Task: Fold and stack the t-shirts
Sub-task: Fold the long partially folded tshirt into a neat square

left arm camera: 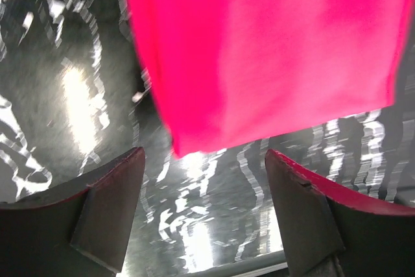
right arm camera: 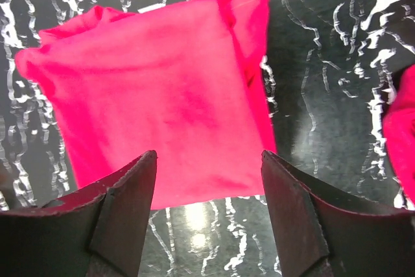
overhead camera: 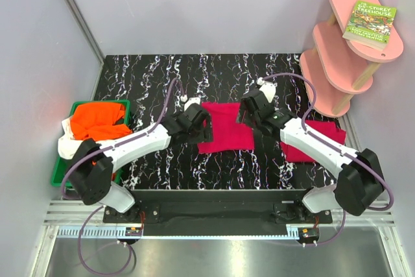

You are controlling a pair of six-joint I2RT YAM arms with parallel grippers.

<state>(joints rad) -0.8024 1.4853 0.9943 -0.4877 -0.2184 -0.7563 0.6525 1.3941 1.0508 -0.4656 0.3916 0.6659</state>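
A folded pink shirt [overhead camera: 225, 126] lies flat on the black marbled table [overhead camera: 142, 82]. I have the left gripper [left arm camera: 204, 154] and right gripper [right arm camera: 209, 155] spread wide and empty, flanking it. Right of it lies a second pink shirt [overhead camera: 322, 135]; left of it, an orange shirt [overhead camera: 97, 121] in a tray [overhead camera: 98, 103]. Grey walls [overhead camera: 214, 4] surround.

Folded t-shirt [overhead camera: 225, 128] lies centred on table [overhead camera: 142, 82]; another t-shirt [overhead camera: 331, 131] right, tray [overhead camera: 59, 168] left.

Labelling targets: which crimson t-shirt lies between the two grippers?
The centre crimson t-shirt, folded square; the other crimson t-shirt lies off to the right, partly under the right arm.
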